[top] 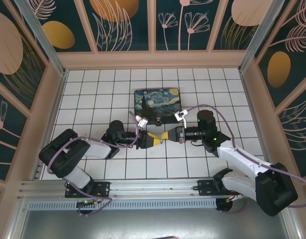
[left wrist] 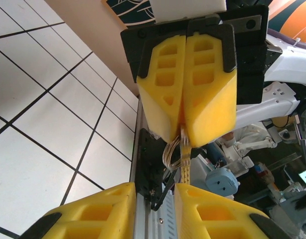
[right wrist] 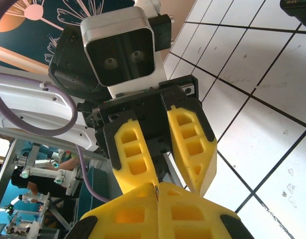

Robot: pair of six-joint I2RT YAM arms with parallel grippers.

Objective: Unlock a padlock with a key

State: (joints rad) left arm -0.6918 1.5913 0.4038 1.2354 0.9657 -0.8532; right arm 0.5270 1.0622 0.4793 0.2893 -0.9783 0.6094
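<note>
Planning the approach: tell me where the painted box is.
In the top view, the painted box lies mid-table, just beyond where the left gripper and right gripper meet tip to tip.

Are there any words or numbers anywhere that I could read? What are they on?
None can be read.
The painted box lid carries only a swirly picture, the wall panels only flowers and leaves.
The clutter beyond the table is too blurred to read.

Box mid-far on floor; L claw & R claw tip-to-tip just before it.
</note>
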